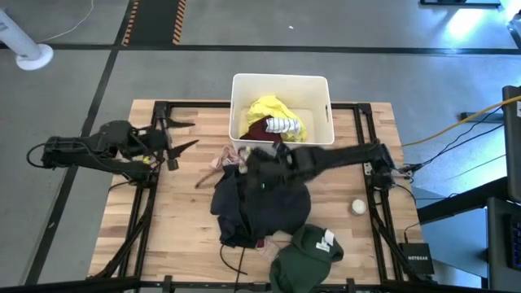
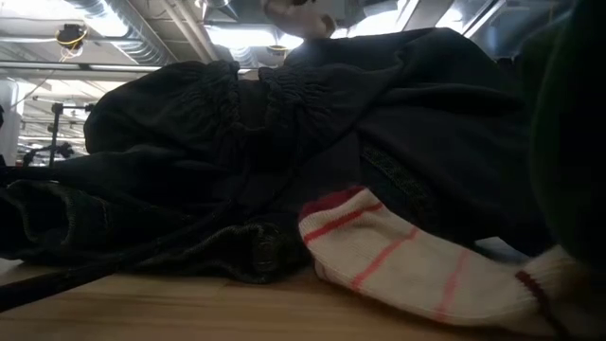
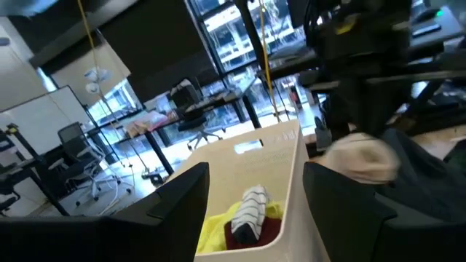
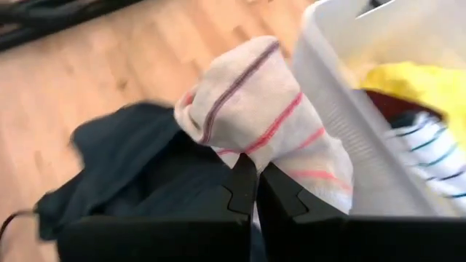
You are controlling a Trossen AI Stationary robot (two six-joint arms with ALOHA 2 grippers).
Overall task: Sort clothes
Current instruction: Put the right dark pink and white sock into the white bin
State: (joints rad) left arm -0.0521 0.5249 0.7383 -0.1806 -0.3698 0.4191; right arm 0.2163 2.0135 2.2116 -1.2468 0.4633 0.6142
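A striped sock (image 4: pixel 269 116) is held clenched in the right tool (image 4: pixel 256 191), just beside the white bin (image 1: pixel 320 85), which lies toward one o'clock on the table (image 1: pixel 179 220). The left tool (image 1: pixel 181 136) is spread open, well apart at nine o'clock

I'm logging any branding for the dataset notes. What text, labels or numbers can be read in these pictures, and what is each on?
"NETGEAR": on the small black box at the table's near right corner, small but just readable.
White label on the green garment: too small to read.
Nothing else legible.
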